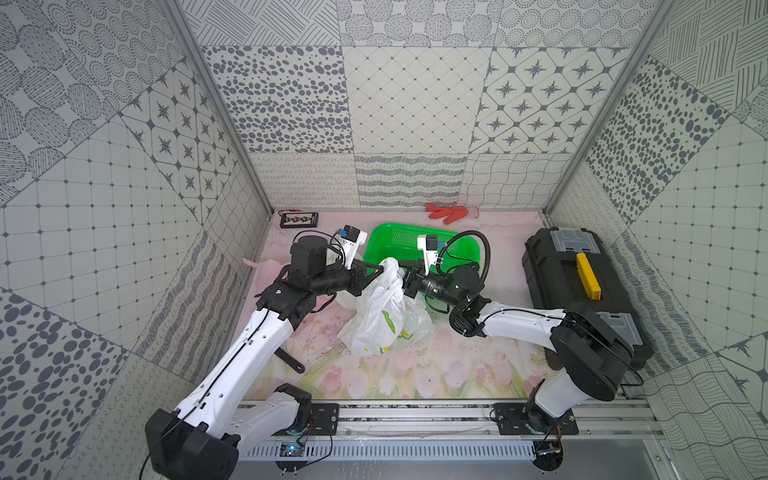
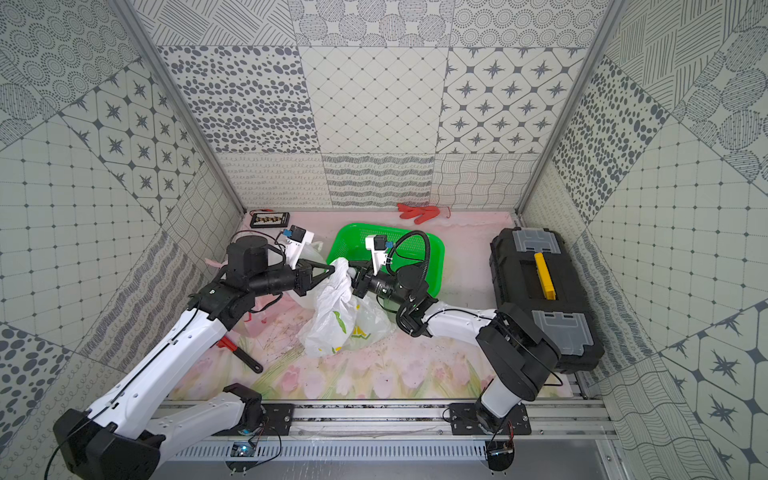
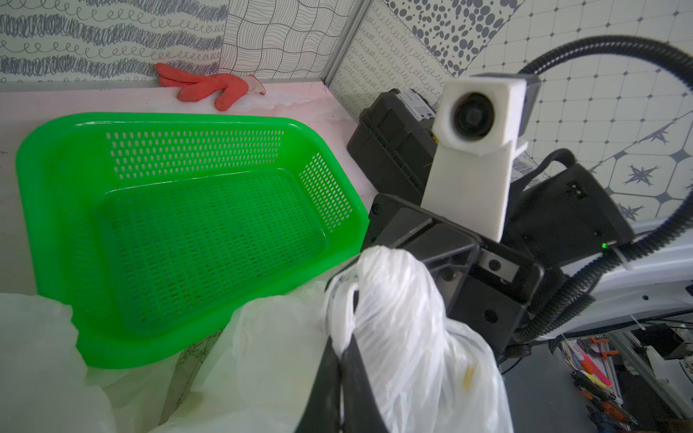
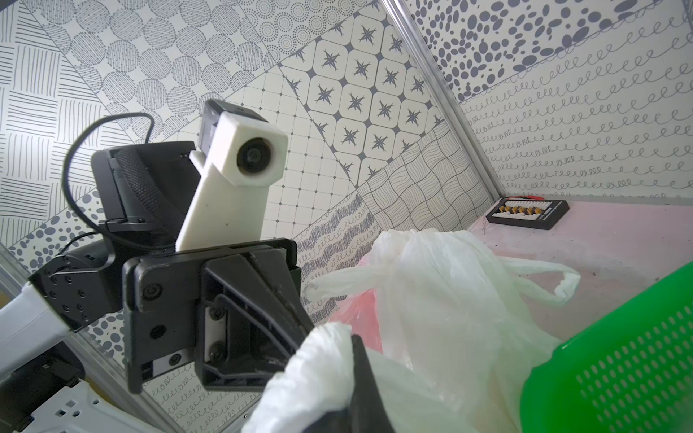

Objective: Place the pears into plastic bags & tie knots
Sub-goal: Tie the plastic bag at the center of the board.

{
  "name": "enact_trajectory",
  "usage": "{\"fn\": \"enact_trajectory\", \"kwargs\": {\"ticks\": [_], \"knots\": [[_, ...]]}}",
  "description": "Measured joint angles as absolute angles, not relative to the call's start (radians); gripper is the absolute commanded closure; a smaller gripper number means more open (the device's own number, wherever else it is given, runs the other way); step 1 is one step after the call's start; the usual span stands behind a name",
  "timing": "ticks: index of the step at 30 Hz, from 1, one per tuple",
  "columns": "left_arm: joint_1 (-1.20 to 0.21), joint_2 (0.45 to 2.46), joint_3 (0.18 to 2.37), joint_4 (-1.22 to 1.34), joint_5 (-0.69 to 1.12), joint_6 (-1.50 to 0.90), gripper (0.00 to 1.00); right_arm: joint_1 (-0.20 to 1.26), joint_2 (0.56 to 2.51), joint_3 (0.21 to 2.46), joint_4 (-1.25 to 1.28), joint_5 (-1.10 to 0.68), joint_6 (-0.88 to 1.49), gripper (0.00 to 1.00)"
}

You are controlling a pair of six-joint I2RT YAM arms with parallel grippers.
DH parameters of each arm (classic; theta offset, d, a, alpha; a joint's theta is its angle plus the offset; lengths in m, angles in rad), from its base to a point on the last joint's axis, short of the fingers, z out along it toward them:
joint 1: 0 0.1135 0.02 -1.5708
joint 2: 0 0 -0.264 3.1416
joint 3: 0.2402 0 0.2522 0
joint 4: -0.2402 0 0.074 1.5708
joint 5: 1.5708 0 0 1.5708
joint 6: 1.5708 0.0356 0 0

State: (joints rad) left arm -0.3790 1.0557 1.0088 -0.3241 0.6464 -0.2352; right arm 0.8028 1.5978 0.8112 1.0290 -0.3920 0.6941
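The white plastic bag with lemon prints (image 1: 380, 322) (image 2: 332, 322) stands bulging on the flowered mat, its top gathered upward. My left gripper (image 1: 380, 269) (image 3: 343, 345) is shut on a twisted strand of that bag's top. From the opposite side, my right gripper (image 1: 402, 277) (image 4: 345, 361) is shut on the bunched plastic beside it. A plain white bag (image 4: 431, 285) with its handles knotted and a pink bag (image 4: 360, 311) lie behind the left gripper. No pears show plainly; the bags hide them.
An empty green perforated basket (image 1: 384, 235) (image 3: 56, 157) sits just behind the grippers. A black toolbox (image 1: 582, 291) with a yellow handle fills the right side. A red glove (image 1: 451, 212) and a small black device (image 1: 299, 219) lie at the back wall. A black-handled tool (image 2: 245, 357) rests under the left arm.
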Motion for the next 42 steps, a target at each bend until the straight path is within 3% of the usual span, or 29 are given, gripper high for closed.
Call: {"fn": "enact_trajectory", "kwargs": {"ticks": [4, 8, 14, 19, 23, 28, 39, 42], "knots": [[-0.356, 1.055, 1.017, -0.335, 0.645, -0.215, 1.0, 0.787, 1.547, 0.793, 0.938, -0.348, 0.711, 0.7], [-0.331, 1.063, 1.019, -0.348, 0.632, -0.201, 1.0, 0.774, 1.364, 0.776, 0.642, -0.28, 0.7, 0.61], [-0.316, 1.081, 1.019, -0.359, 0.602, -0.2, 1.0, 0.845, 1.111, 0.869, 0.111, -0.168, 0.689, 0.54], [-0.313, 1.092, 1.019, -0.358, 0.593, -0.209, 1.0, 0.928, 1.136, 1.024, -0.174, -0.125, 0.688, 0.51], [-0.313, 1.092, 1.019, -0.358, 0.593, -0.21, 1.0, 0.957, 1.234, 1.132, -0.274, -0.119, 0.677, 0.53], [-0.313, 1.08, 1.01, -0.357, 0.596, -0.213, 1.0, 0.959, 1.333, 1.211, -0.348, -0.119, 0.656, 0.63], [-0.313, 1.063, 0.989, -0.353, 0.608, -0.217, 1.0, 0.961, 1.437, 1.312, -0.423, -0.138, 0.649, 0.63], [-0.313, 1.06, 0.989, -0.353, 0.616, -0.217, 1.0, 0.961, 1.462, 1.325, -0.423, -0.141, 0.664, 0.82]]}}
